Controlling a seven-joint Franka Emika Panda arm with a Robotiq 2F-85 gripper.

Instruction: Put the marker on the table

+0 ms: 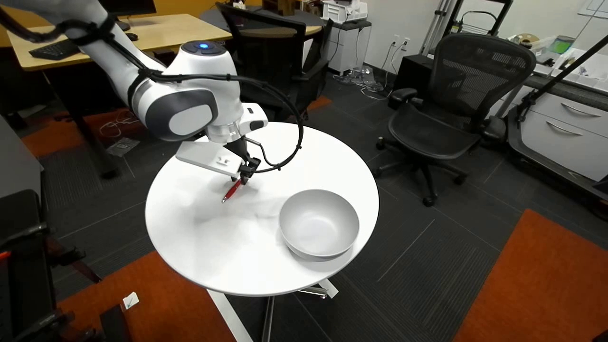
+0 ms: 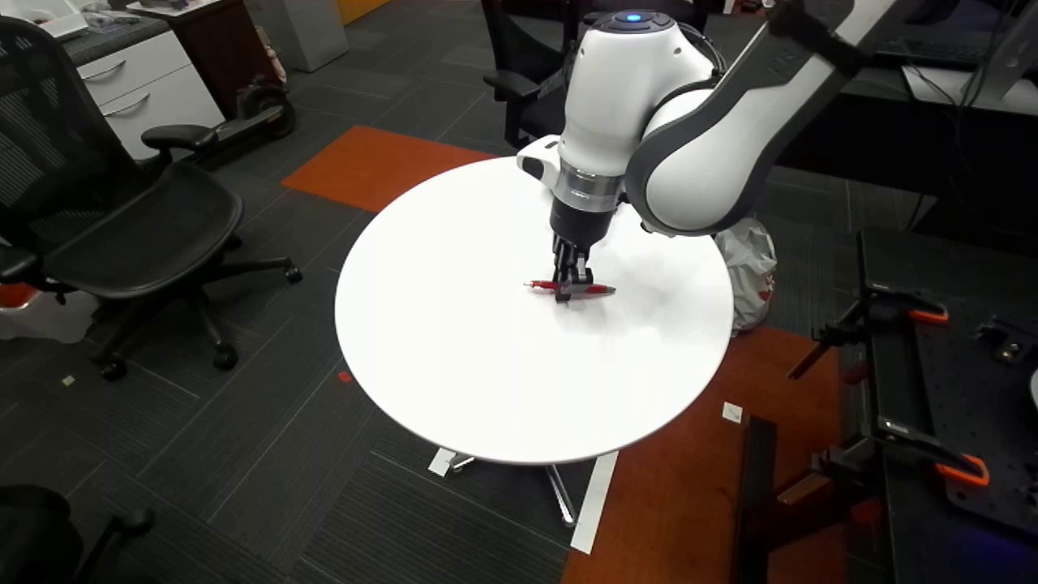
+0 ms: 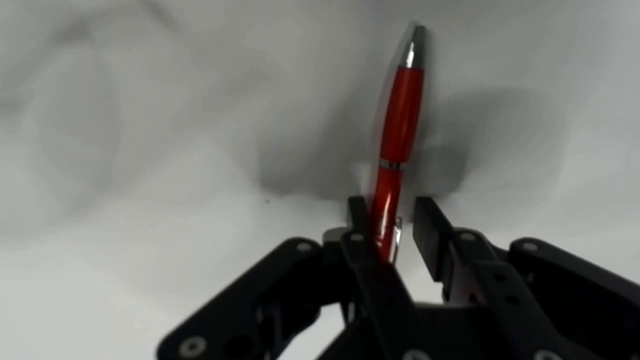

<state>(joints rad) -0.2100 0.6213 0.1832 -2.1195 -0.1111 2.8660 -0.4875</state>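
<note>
Red ballpoint pen [image 3: 400, 115] appears to lie on the round white table [image 1: 199, 247], beneath the gripper [image 3: 390, 200], near the middle of the frame in both exterior views. Red print on the white plastic bag [image 2: 742, 259], at the right edge of the table in an exterior view, is too small to read. A white paper card [image 1: 130, 300] on the orange carpet [image 1: 166, 308], at the lower left of an exterior view, bears a thin dark mark I can't make out.

The wrist view shows the pen best: its silver cone tip points to the top of the frame, right of centre, and its glossy red barrel comes in two sections parted by a silver ring with small dark patches. A silver clip runs along the lower section, whose end passes out of sight behind the gripper. The fingers [image 3: 430, 235] stand on either side of that section, a narrow space between them; a pale strip of table shows between the clip and the finger at the right of the frame. Whether the left-hand finger touches the barrel is unclear. A light grey bowl [image 1: 318, 225] stands on the table, well apart from the pen.
</note>
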